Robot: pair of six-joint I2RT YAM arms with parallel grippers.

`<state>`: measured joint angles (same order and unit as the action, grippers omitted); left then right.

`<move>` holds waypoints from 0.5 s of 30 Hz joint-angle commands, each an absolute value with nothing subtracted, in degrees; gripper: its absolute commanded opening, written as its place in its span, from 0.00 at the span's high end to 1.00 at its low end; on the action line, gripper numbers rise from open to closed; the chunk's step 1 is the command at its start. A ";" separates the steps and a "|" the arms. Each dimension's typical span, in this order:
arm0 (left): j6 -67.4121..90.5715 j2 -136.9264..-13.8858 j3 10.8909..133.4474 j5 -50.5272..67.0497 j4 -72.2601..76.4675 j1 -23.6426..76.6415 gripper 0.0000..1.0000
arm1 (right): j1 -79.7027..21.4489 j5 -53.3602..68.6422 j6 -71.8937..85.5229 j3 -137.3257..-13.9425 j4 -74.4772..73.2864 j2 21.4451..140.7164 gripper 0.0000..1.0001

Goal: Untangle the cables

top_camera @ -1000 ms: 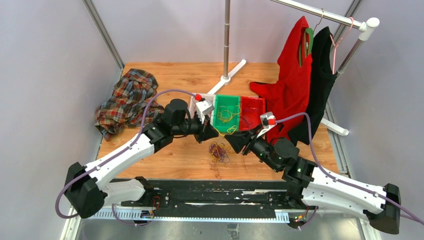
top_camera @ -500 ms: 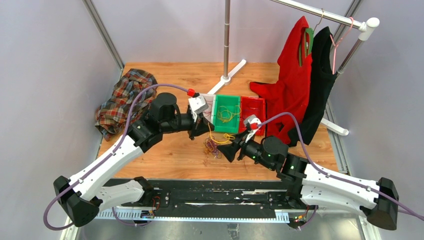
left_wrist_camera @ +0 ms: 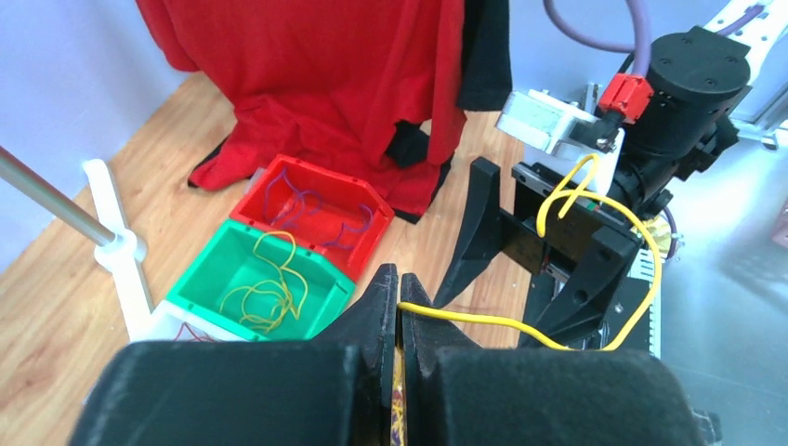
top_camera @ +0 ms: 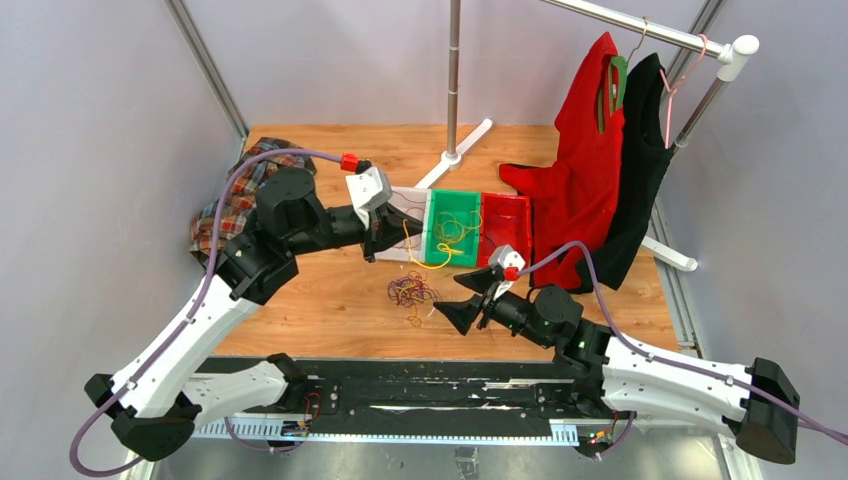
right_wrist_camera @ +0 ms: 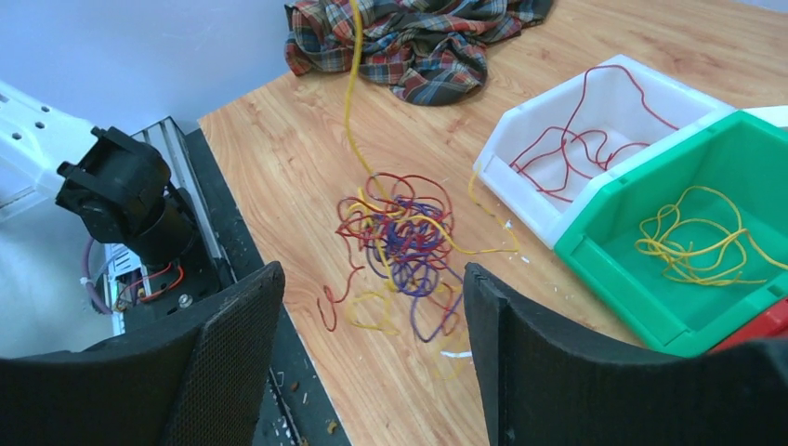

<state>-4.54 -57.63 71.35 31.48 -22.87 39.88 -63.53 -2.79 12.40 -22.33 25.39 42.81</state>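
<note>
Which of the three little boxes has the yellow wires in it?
The green box, the middle one, holds the yellow wires. The white box holds dark red wires and the red box holds purple wires.

The cables (right_wrist_camera: 400, 237) near me were dark red, yellow and purple on the pale wood table (right_wrist_camera: 269, 139). Beyond stood a white bin (right_wrist_camera: 506, 181), a green bin (right_wrist_camera: 613, 269) and a red bin (left_wrist_camera: 370, 240). Far left lay a shirt (right_wrist_camera: 418, 42) in red and dark blue-green plaid.

place: robot lab cell | evidence: 2 bench-bolted arms (top_camera: 205, 315), plain enclosure walls (top_camera: 90, 150)
</note>
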 commanded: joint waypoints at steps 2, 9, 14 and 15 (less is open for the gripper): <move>-3.76 -56.97 73.05 32.61 -23.82 39.55 1.00 | -62.67 1.25 9.83 -26.91 35.94 46.12 0.29; -3.13 -57.57 75.43 34.05 -25.27 39.55 1.00 | -62.75 6.61 6.84 -37.47 36.06 58.95 0.28; -3.16 -57.64 78.43 35.52 -26.27 39.55 1.00 | -62.68 4.01 6.46 -38.83 39.99 65.88 0.37; -2.98 -57.75 79.19 36.10 -26.49 39.55 0.99 | -62.67 3.03 6.50 -38.52 40.97 66.94 0.40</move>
